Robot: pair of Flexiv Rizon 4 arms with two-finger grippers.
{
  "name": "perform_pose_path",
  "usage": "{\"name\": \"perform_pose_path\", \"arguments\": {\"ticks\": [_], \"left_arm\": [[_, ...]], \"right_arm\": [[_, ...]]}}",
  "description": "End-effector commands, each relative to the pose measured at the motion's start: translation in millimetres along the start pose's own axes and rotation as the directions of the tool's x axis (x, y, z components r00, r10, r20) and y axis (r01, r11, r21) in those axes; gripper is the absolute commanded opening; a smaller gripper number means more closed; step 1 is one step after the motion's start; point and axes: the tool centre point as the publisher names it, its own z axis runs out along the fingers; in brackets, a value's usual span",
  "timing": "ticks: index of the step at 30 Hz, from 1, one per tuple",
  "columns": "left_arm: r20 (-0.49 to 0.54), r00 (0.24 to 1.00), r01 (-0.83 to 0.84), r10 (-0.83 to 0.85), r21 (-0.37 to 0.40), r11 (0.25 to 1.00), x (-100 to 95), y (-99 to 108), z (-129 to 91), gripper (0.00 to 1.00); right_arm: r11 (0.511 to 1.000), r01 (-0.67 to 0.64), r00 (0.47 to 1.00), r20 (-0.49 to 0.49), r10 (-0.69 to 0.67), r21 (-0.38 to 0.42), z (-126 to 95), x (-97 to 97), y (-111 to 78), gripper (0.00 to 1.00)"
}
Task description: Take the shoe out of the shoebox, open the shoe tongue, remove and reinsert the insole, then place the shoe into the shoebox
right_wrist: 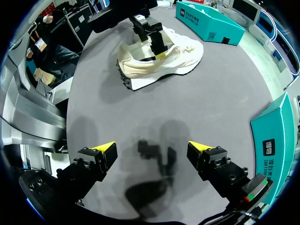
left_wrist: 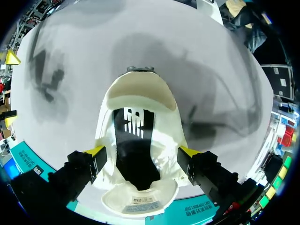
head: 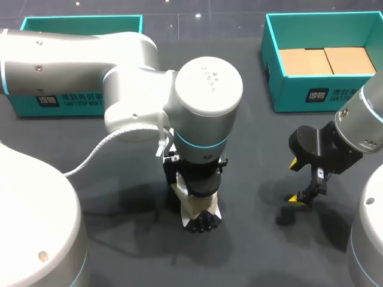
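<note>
The left end effector (left_wrist: 141,152) is closed on the cream shoe (right_wrist: 183,56), one yellow tip pressed against each side of its opening. The shoe stands on its sole near the middle of the dark worktop (head: 269,143), and a black insole (left_wrist: 133,154) shows inside it. To the right, well apart from the shoe, the right end effector (right_wrist: 152,150) hangs over bare worktop with its fingers spread wide and nothing between them. The teal shoebox (head: 287,95) sits at the far right, and another teal box (head: 81,24) at the far left.

bright o/h light, soft shadows
</note>
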Motion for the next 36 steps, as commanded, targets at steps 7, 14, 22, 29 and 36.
{"name": "perform_pose_path", "arguments": {"ticks": [7,14,22,29,36], "left_arm": [[0.024,1.000,0.002,-0.002,0.014,1.000,4.9,11,-6,1.00],[0.022,1.000,-0.002,0.001,0.037,0.999,1.7,16,-4,1.00],[0.036,0.999,-0.004,0.001,0.089,0.996,1.8,25,-3,1.00],[0.046,0.999,-0.006,0.001,0.091,0.996,0.6,32,-7,1.00],[0.040,0.999,-0.007,0.004,0.084,0.996,-3.7,40,-8,1.00]], "right_arm": [[1.000,0.001,1.000,0.003,-0.001,-0.001,0,1.8,-0.9,1.00],[1.000,0.001,1.000,0.003,-0.001,-0.001,0,1.8,-0.9,1.00],[1.000,0.001,1.000,0.003,-0.001,-0.001,0,1.8,-0.9,1.00],[1.000,0.001,1.000,0.003,-0.001,-0.001,0,1.8,-0.9,1.00],[1.000,0.001,1.000,0.003,-0.001,-0.001,0,1.8,-0.9,1.00]]}}
